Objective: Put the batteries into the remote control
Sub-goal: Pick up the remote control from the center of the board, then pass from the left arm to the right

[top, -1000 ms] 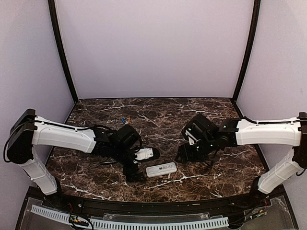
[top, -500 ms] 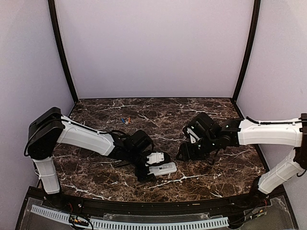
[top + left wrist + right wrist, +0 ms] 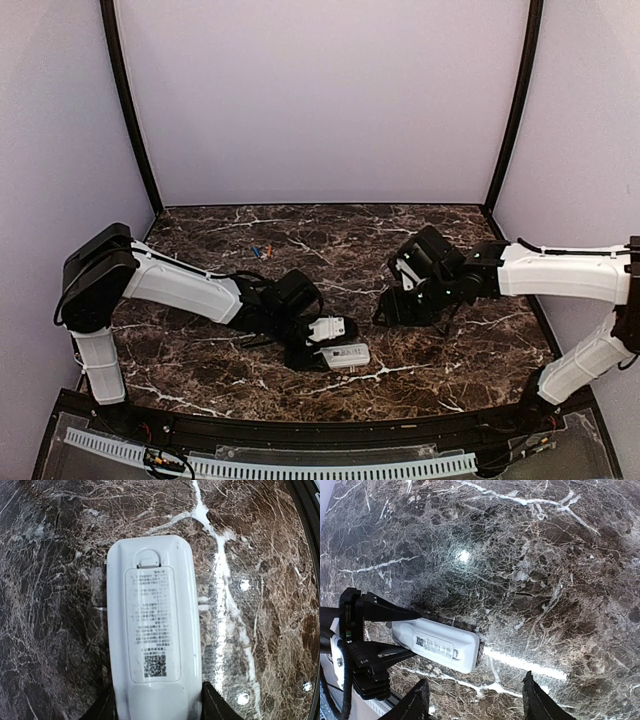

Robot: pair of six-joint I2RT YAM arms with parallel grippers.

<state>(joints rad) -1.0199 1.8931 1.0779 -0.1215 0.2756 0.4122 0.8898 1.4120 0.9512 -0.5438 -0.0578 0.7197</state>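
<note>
The remote control (image 3: 345, 356) (image 3: 152, 630) (image 3: 437, 644) is a white handset lying back up near the table's front edge, its labelled battery cover closed. My left gripper (image 3: 318, 357) (image 3: 157, 709) is shut on its near end, one black finger against each long side. My right gripper (image 3: 386, 318) (image 3: 475, 692) hangs open just right of the remote, with only marble between its fingers. The batteries (image 3: 262, 249), one bluish and one orange-red, lie together far back on the left, apart from both grippers.
The table (image 3: 450, 250) is dark marble, enclosed by lilac walls and two black corner posts (image 3: 130, 110). A black rim (image 3: 330, 425) runs along the front edge just below the remote, with a white slotted strip (image 3: 300, 468) beyond it.
My left arm has swung right to the remote and its jaws have closed from wide open onto the remote's near end. The right gripper has drifted slightly back and right.
</note>
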